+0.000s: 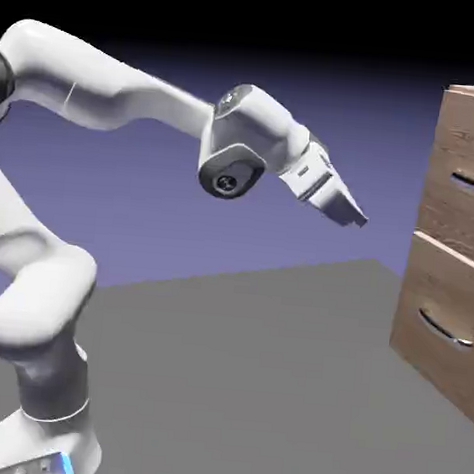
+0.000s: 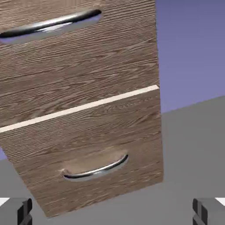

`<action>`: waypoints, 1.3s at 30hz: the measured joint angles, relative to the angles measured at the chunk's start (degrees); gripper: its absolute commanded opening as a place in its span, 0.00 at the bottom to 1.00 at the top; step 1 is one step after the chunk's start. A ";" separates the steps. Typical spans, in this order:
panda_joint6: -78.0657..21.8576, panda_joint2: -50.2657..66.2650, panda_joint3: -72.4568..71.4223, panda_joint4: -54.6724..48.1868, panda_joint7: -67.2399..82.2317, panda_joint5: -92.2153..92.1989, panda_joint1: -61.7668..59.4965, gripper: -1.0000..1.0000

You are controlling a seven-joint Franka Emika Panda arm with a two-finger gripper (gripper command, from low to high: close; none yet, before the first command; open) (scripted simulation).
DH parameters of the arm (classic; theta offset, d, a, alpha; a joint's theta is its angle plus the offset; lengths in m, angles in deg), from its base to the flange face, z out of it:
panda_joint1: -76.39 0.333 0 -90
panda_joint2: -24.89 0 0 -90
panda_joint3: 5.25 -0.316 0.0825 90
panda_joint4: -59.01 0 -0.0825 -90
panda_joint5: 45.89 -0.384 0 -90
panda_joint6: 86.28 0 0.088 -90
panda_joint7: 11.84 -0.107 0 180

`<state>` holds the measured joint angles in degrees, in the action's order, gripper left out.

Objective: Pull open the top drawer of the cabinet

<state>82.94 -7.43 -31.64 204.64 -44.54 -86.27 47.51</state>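
Gripper (image 1: 355,216) spread wide and empty, in free air above the grey worktop (image 1: 250,382), well apart from the cabinet (image 1: 459,248). The top drawer (image 2: 74,57) lies ahead of the gripper and above its line of sight; its silver handle (image 2: 48,25) runs crosswise to the approach. The lower drawer (image 2: 92,154) sits nearer the view's centre. No brand, label or writing is legible.
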 measured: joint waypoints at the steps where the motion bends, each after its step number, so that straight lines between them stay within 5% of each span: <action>1: -0.30 0.02 -1.63 -0.95 0.60 -2.49 -1.82 0.50; 39: -11.54 0.81 -63.50 -36.99 23.49 -97.18 -71.16 0.50</action>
<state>71.39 -6.62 -95.14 167.65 -21.05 -183.45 -23.65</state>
